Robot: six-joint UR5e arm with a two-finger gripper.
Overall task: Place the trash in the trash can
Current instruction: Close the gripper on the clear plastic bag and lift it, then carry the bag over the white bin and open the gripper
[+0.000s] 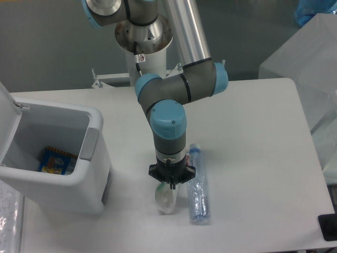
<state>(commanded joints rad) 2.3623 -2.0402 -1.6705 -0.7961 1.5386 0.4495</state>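
Pincer (170,183) pointed straight down at the table (253,132), wrist directly above it. Fingers drawn in close together on the upper end of the crumpled wrapper (166,199); they look clamped on it, though the exact contact is partly hidden by the black finger mount.

Wrapper: clear plastic, white and green showing inside. Its bulk lies just below the pincer toward the camera, resting on the table surface, top end tucked up between the fingers.

Crushed bottle (198,191): clear, lying lengthwise on the table just beside the pincer, on the side away from the bin. Cap end reaches up alongside the wrist; the other end extends past the wrapper toward the near table edge. Close to the wrapper; cannot tell if the two touch. Label colour not readable at this size.

Trash can (93,141): white, boxy, well apart from the pincer on the opposite side from the bottle. Lid (8,118) hinged up and open at its far side; grey panel on the rim nearest the pincer. A blue and yellow packet (54,159) lies on the bin floor.
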